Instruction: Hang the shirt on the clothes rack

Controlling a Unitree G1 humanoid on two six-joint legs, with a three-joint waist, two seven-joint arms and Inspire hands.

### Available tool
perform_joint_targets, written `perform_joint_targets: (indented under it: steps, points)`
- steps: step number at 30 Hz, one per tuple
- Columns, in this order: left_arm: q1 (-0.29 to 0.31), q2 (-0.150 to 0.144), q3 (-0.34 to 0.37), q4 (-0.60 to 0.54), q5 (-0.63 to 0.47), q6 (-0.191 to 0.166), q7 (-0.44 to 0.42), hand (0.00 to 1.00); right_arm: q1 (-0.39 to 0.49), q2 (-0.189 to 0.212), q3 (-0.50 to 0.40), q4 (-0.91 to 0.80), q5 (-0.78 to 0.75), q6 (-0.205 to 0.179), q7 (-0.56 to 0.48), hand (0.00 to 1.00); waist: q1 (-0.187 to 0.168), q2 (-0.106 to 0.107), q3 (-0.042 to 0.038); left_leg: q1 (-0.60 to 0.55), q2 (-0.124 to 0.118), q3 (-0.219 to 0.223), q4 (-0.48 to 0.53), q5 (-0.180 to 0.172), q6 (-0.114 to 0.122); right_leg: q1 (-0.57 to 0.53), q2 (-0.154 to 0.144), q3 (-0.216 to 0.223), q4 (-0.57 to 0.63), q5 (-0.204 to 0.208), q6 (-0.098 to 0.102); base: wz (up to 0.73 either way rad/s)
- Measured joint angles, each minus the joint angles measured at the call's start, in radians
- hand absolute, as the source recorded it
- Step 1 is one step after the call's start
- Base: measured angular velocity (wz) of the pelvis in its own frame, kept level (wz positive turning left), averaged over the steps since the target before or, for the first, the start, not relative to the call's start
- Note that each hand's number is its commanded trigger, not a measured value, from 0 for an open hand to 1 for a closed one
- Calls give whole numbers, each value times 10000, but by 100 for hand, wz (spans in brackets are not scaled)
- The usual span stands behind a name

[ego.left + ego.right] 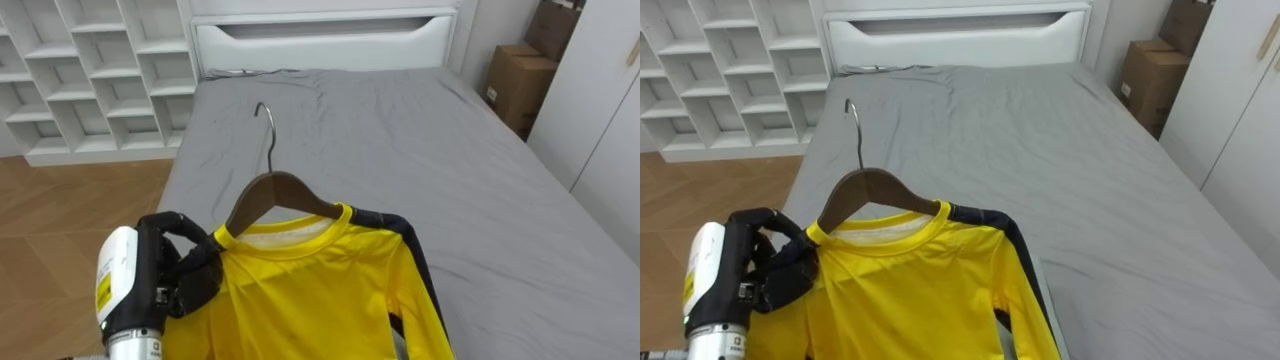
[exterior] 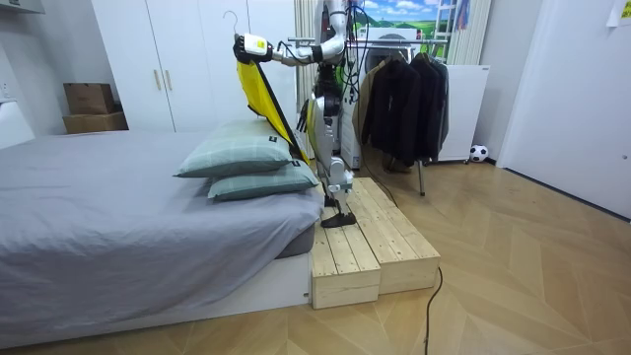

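A yellow shirt (image 1: 310, 290) with long sleeves hangs on a brown wooden hanger (image 1: 280, 192) with a metal hook (image 1: 265, 125). The shirt has a ribbed yellow collar, and a dark band runs along one shoulder and down that sleeve.

The robot's left hand (image 1: 185, 270) holds it up over a grey bed (image 1: 400, 130). Its dark fingers are curled round the shirt's shoulder, where the cloth covers the hanger's end.

Both ends of the hanger are hidden under the cloth. In the eye views the shirt's lower part is cut off by the bottom edge.

Past the bed are a white headboard (image 1: 320, 40), white cubby shelves (image 1: 90, 70) and cardboard boxes (image 1: 520, 85).

In the room view the robot stands on a wooden platform (image 2: 370, 242) beside the bed, near two pillows (image 2: 251, 158). The shirt hangs from its raised arm. Behind it is a rack of dark clothes (image 2: 404, 99).
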Motion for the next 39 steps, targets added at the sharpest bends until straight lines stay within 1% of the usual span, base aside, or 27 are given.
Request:
perform_joint_targets:
  steps: [3,4,5,6,7,8,9,10,11,13,14,16,18,20,24,28,32,34,36,39]
  points:
    - [94,40,13,-24,-6,-91,93,100,14,-53,-80,-353,-867,-3,-530,0,56,-35,4,-46,-2,20,-1,0,0,-19,-5,12,12,-1,1,0]
    - [86,102,13,-35,-4,-158,118,100,13,-115,-167,-535,-1552,23,-784,0,49,-75,-6,-67,-5,17,5,1,1,-39,-8,13,32,-1,2,0]
    - [83,162,13,-72,-3,-181,160,100,14,-160,-196,-720,-1942,39,-921,0,54,-93,4,-74,-5,15,13,1,1,-50,-11,12,55,-6,6,0]
    - [76,282,13,-159,7,-200,206,100,7,-265,-267,-1112,-2667,30,-1205,0,52,-130,24,-97,-6,15,26,2,2,-72,-12,12,67,-6,6,0]
    - [70,347,13,-209,31,-229,250,100,-48,-397,-281,-1364,-3286,-1,-1485,0,50,-177,14,-109,-9,15,61,1,2,-78,-17,14,80,-6,6,0]
    - [69,361,13,-217,51,-246,264,100,-65,-450,-327,-1466,-3543,-22,-1625,0,48,-205,0,-105,-9,15,67,1,2,-70,-16,16,77,-7,8,0]
    - [68,387,13,-218,108,-252,270,100,-112,-539,-379,-1511,-3951,-135,-1904,0,35,-270,-32,-96,-8,15,70,1,2,-50,-12,14,57,-7,8,0]
    - [69,429,19,-219,122,-252,271,100,-107,-627,-407,-1687,-4351,-123,-2115,0,94,-339,-78,-81,-3,15,73,1,2,-34,-7,18,57,-7,6,0]
    - [69,444,48,-221,133,-252,273,100,-84,-649,-501,-1886,-4586,-91,-2199,0,152,-356,-85,-76,0,18,72,1,2,-37,-2,33,63,-7,6,-4]
    - [71,540,185,-219,60,-251,312,100,-78,-657,-1204,-2770,-5749,-113,-2647,0,126,-417,-41,-82,-2,17,71,1,2,-47,-3,33,72,-5,4,0]
    - [71,573,188,-220,23,-251,332,100,-63,-680,-1283,-2974,-5893,-113,-2798,0,128,-432,-38,-82,-3,15,71,1,2,-46,-4,32,72,-5,5,4]
    - [72,594,242,-220,109,-251,457,100,116,-692,-1652,-3966,-6837,-138,-3368,0,162,-475,-38,-90,-8,11,65,1,2,-46,-12,9,59,-6,6,0]
    - [74,596,310,-265,105,-248,458,100,186,-689,-1751,-4583,-7449,-142,-3699,0,201,-488,-44,-99,-7,-1,57,0,2,-51,-11,7,54,-6,6,0]
    - [89,594,345,-500,108,-246,457,100,275,-690,-1935,-5460,-7910,-152,-3973,0,231,-473,-43,-82,-7,0,36,0,2,-61,-13,9,66,-7,7,0]
    - [91,583,356,-788,111,-245,444,100,295,-692,-1954,-6630,-8340,-198,-4396,0,249,-462,-45,-46,-7,-2,38,1,2,-42,-17,25,75,-8,8,-1]
    - [195,503,368,-907,63,-226,349,100,699,-685,-1865,-8156,-9231,-210,-4563,0,298,-390,-28,76,-8,28,35,0,2,-23,-25,86,151,-11,10,-6]
    - [194,405,344,-915,-3,-226,253,100,693,-684,-1612,-8831,-9660,-207,-4594,0,281,-324,-22,74,-10,46,25,0,2,-40,-31,87,177,-10,10,-1]
    - [194,263,329,-914,-6,-226,214,100,691,-675,-1507,-9099,-9766,-218,-4630,0,284,-257,-23,66,-9,44,21,-2,5,-39,-28,79,194,-10,10,0]
    - [194,191,332,-914,-12,-226,185,100,691,-652,-1504,-9273,-9876,-215,-4642,0,306,-186,-20,61,-9,43,15,-4,8,-41,-29,79,212,-10,10,0]
    - [194,184,331,-914,-15,-225,30,100,691,-625,-1305,-9675,-10140,-185,-4643,0,312,-97,-61,71,-1,46,14,-3,8,-36,-18,81,231,-11,8,0]
